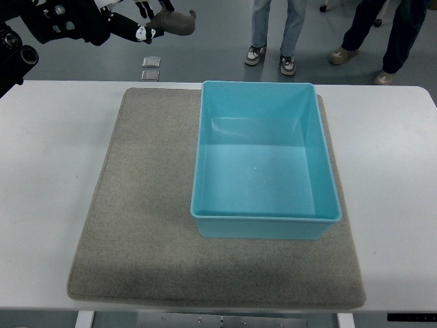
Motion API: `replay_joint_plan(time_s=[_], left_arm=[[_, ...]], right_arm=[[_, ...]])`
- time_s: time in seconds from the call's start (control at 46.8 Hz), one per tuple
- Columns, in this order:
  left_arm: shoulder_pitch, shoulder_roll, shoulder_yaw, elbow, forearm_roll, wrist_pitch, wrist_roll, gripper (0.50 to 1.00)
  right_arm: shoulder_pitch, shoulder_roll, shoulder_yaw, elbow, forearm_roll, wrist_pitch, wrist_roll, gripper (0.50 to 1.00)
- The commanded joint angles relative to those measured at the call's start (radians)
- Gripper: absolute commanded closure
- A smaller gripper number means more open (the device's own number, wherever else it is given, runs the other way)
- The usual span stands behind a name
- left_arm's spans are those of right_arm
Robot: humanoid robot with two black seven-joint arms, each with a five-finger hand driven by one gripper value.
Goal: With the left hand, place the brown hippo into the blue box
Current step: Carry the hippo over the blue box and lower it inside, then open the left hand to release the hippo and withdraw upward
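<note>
left hand (140,20): top left, off past the surface's far edge, fingers pinching the brown hippo (172,22)
hippo: up in the air, long axis roughly left-right, can't tell which end is the head
blue box (263,160): empty, on the grey mat (136,205)
step: carrying, I'd say
next: swing right and nearer, over the box, then let go

Nothing stands between me and the box (266,160); its inside lies open, walls rimming the mat's (143,225) right half.
</note>
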Motion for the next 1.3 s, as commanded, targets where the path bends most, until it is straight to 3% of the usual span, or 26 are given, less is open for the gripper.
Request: replay_joint_plan(time_s=[0.0, 0.192, 0.512, 1.132, 1.153, 1.174, 1.281], left_arm=[[0.0, -0.004, 0.007, -0.05, 0.0, -0.001, -0.001, 1.0], [0.01, -0.107, 0.039, -0.099, 0.009, -0.05, 0.0, 1.0], [0.017, -0.24, 0.21, -0.096, 0.014, -0.05, 0.0, 1.0], [0.058, -0.335, 0.406, -0.056, 0.02, -0.035, 0.002, 1.0], [0.059, -0.337, 0.406, -0.056, 0.02, -0.035, 0.002, 0.992], [0.062, -0.337, 0.406, -0.056, 0.02, -0.035, 0.002, 0.954], [0.076, -0.338, 0.404, -0.056, 0.012, -0.035, 0.003, 0.718]], right_arm=[[0.0, 0.0, 0.0, 0.0, 0.0, 0.0, 0.0, 0.564], [0.0, 0.0, 0.0, 0.0, 0.0, 0.0, 0.0, 0.564], [0.0, 0.0, 0.0, 0.0, 0.0, 0.0, 0.0, 0.564], [0.0, 0.0, 0.0, 0.0, 0.0, 0.0, 0.0, 0.564], [0.0, 0.0, 0.0, 0.0, 0.0, 0.0, 0.0, 0.564], [0.0, 0.0, 0.0, 0.0, 0.0, 0.0, 0.0, 0.564], [0.0, 0.0, 0.0, 0.0, 0.0, 0.0, 0.0, 0.564]])
